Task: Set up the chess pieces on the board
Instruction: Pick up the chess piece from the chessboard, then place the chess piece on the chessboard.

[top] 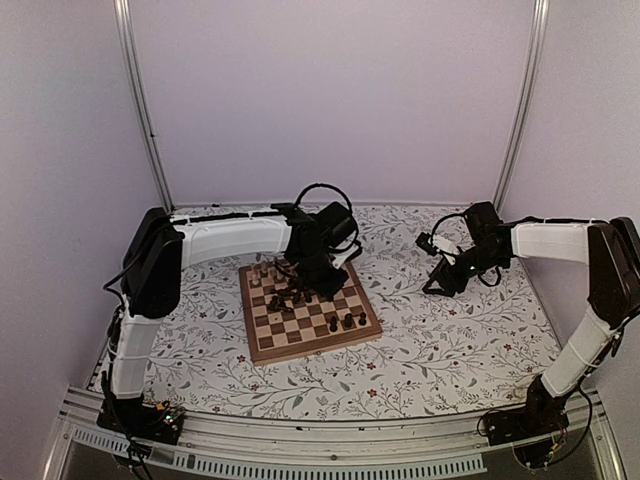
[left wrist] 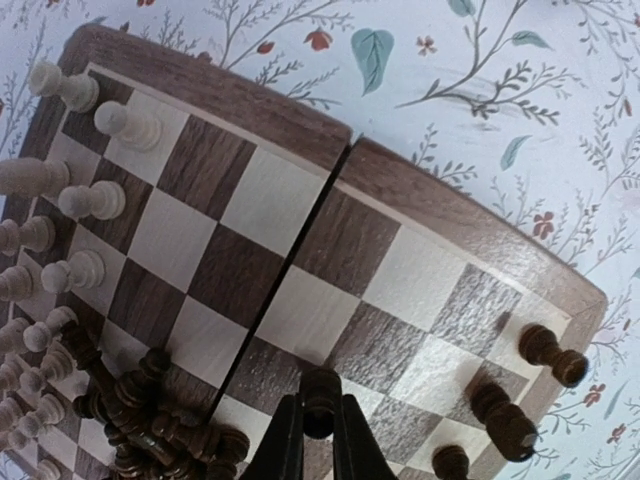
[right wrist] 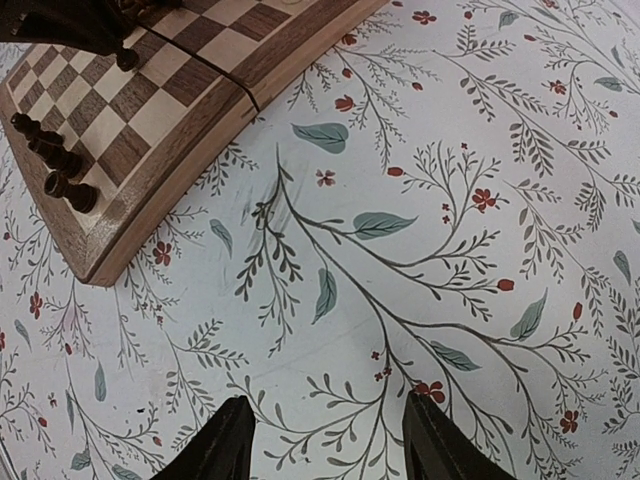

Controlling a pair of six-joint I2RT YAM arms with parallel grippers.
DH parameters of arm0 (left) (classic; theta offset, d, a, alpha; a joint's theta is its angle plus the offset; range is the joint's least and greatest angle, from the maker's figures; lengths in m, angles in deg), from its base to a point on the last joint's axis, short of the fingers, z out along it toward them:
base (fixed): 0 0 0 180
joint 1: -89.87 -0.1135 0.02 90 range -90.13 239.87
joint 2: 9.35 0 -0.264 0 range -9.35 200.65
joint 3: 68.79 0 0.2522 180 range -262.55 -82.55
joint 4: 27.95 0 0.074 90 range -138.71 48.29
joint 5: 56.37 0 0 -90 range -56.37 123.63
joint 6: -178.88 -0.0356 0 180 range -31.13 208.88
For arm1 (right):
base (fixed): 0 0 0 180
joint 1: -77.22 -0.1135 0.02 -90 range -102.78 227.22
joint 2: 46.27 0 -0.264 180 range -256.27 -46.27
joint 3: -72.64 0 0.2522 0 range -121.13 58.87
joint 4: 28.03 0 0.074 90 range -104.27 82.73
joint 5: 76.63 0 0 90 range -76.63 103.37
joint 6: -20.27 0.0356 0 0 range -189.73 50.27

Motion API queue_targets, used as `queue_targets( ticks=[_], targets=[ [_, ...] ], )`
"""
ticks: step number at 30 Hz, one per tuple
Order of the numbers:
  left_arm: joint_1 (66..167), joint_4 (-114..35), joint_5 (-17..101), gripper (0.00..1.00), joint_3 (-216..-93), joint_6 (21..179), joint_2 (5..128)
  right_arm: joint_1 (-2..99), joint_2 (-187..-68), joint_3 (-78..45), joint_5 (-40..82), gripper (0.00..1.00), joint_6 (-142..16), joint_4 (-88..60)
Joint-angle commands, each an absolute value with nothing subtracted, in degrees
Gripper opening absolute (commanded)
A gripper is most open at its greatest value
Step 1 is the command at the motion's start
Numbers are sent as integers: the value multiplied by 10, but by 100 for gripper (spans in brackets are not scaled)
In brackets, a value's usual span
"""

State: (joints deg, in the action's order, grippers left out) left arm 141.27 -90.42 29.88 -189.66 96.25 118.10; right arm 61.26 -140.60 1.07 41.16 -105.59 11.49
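Note:
The chessboard [top: 305, 335] lies mid-table; it also shows in the left wrist view [left wrist: 420, 200] and the right wrist view [right wrist: 190, 150]. My left gripper [left wrist: 320, 425] is shut on a dark chess piece [left wrist: 320, 395] and holds it above the board's middle squares. A heap of dark pieces [left wrist: 150, 420] lies to its left. Pale pieces [left wrist: 90, 200] stand in rows along the left side. Three dark pieces [left wrist: 500, 415] stand near the right rim. My right gripper [right wrist: 325, 445] is open and empty above the floral cover, right of the board.
The floral table cover [top: 450, 340] surrounds the board. The left arm [top: 230, 240] reaches over the board's far half. Purple walls and metal posts enclose the table.

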Motion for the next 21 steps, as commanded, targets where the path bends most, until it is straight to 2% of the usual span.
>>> queue_targets(
  ticks=[1,10,21],
  targets=[
    [1436,-892,324,10,-1930,963,1189,611,-1416,-7,414,54,-1060,122],
    [1474,-905,332,10,-1989,959,1229,612,-1416,-7,414,54,-1059,124],
    [1475,-907,332,11,-1995,965,1247,612,-1415,-8,416,54,-1061,125]
  ],
)
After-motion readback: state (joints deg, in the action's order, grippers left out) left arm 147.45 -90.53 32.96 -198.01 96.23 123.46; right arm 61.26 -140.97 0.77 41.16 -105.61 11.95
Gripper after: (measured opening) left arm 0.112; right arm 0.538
